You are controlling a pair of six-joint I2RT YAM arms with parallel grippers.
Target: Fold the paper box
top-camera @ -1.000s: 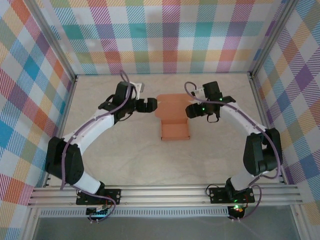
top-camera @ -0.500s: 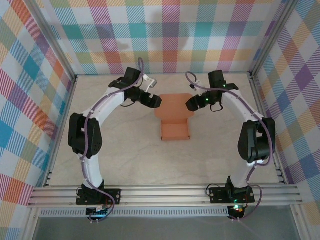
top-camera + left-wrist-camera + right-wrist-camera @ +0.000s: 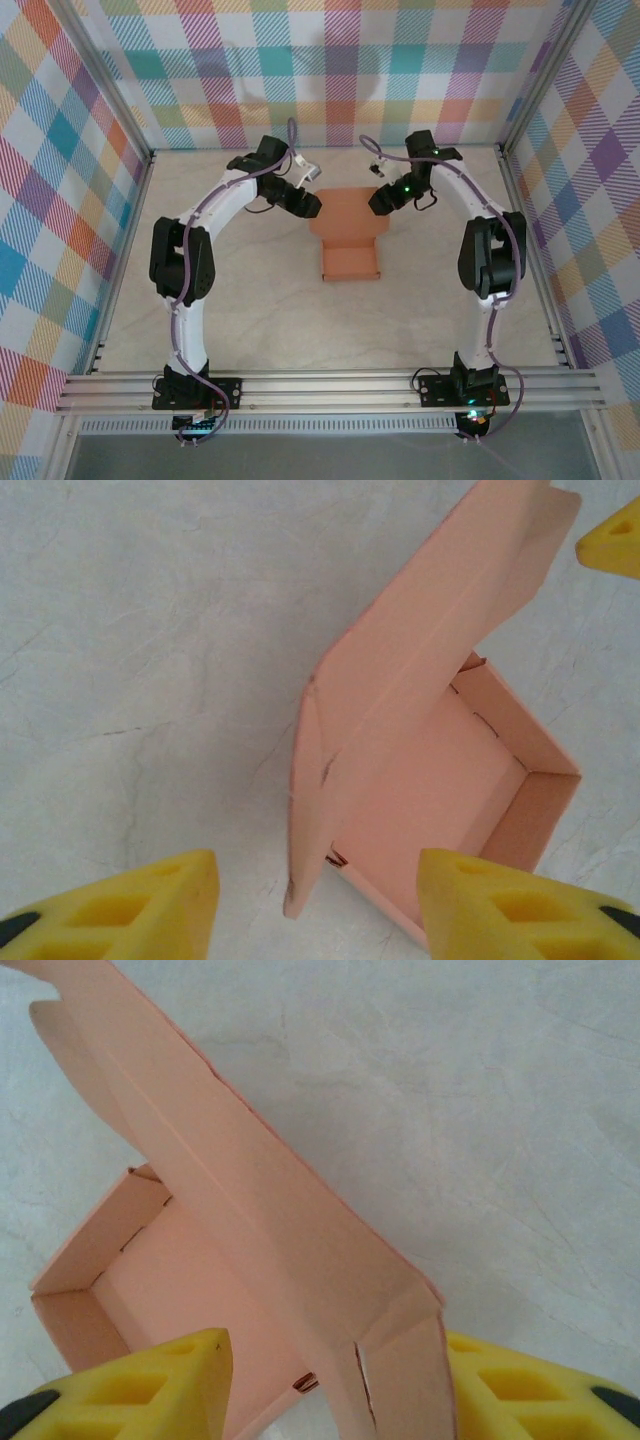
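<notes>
Mid lid-closing, it seems: the left gripper (image 3: 310, 204) and right gripper (image 3: 379, 204), fingers half-spread and gripping nothing, straddle the paper box's (image 3: 350, 258) raised lid (image 3: 347, 213), which likely needs lowering evenly next.

Count: 1 paper box (image 3: 349, 240) center-far, 2 grippers (left gripper (image 3: 306, 204), right gripper (image 3: 381, 203)), 1 table (image 3: 250, 300).
</notes>
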